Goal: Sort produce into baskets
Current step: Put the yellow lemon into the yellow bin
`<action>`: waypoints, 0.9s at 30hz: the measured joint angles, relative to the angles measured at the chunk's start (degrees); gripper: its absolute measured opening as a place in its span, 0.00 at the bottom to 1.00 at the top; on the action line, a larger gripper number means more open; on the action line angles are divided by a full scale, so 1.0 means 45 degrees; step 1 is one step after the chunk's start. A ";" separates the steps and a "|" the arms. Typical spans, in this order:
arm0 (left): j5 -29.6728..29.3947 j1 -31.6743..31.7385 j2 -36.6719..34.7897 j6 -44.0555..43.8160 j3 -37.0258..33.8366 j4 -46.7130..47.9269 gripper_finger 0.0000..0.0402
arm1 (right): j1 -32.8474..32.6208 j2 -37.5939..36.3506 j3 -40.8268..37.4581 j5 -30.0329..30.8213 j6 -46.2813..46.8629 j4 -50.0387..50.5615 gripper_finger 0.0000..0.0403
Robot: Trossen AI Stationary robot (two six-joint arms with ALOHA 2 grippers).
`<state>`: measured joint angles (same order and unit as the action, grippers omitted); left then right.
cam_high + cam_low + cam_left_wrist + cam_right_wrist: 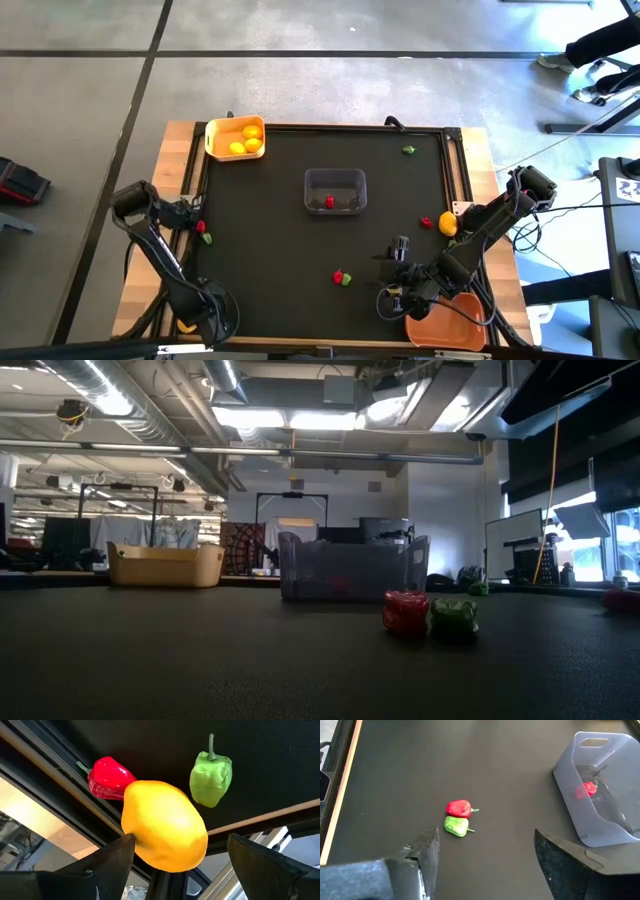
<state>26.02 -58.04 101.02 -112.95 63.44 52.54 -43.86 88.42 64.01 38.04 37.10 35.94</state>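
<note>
My left gripper (192, 215) is open at the mat's left edge. In the left wrist view (180, 840) a yellow mango (165, 825) stands between its fingers, with a red pepper (107, 779) and a green pepper (211, 772) lying on the mat beyond. My right gripper (398, 262) (486, 834) is open and empty above the mat's near right part. It faces a red piece (459, 808) and a green piece (456, 826) that lie side by side on the mat. The clear basket (335, 190) holds one red piece (589, 789). The yellow basket (235, 137) holds lemons. My left gripper has the mango between its open fingers. The mango's side (131, 836) lies right at one fingertip (117, 852), and I cannot tell whether they touch. The other finger (250, 855) stands clear of it.
The orange basket (447, 325) sits at the near right corner under my right arm. Another mango (447, 225) and a red piece (427, 222) lie at the mat's right side, and a green piece (408, 150) at the far right. Wooden rails border the mat.
</note>
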 joint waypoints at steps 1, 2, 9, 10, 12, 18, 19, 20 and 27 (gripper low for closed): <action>0.0004 0.0000 0.0040 0.0088 0.0004 0.0035 0.77 | 0.0000 0.0000 0.0000 0.0000 0.0007 0.0007 0.66; 0.0014 0.0000 0.0078 0.0184 0.0004 0.0100 0.77 | 0.0000 0.0000 0.0000 0.0000 0.0012 0.0018 0.66; -0.0297 -0.0130 0.0307 0.1169 -0.0068 0.1076 0.75 | 0.0000 0.0000 0.0000 0.0005 0.0034 0.0024 0.66; -0.0291 -0.0135 0.0328 0.1283 -0.0068 0.1124 0.74 | 0.0000 0.0000 0.0000 0.0005 0.0044 0.0039 0.66; -0.0291 -0.0165 0.0365 0.1428 -0.0066 0.1051 0.70 | 0.0000 0.0000 0.0000 0.0005 0.0052 0.0043 0.66; -0.0366 -0.0194 0.0377 0.1807 -0.0050 0.0971 0.54 | 0.0000 0.0000 -0.0005 0.0023 0.0039 0.0049 0.66; -0.0364 -0.0189 0.0377 0.1914 -0.0048 0.0973 0.51 | 0.0000 0.0000 -0.0005 0.0024 0.0040 0.0049 0.66; -0.0364 -0.0189 0.0377 0.2036 -0.0047 0.0973 0.49 | 0.0000 0.0000 -0.0005 0.0025 0.0054 0.0049 0.66; -0.0316 -0.0053 0.0377 0.2586 -0.0039 0.0966 0.38 | 0.0000 0.0000 -0.0005 0.0024 0.0061 0.0049 0.66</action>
<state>24.60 -58.28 102.72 -101.31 63.26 56.88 -43.86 88.42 63.99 38.15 37.38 36.16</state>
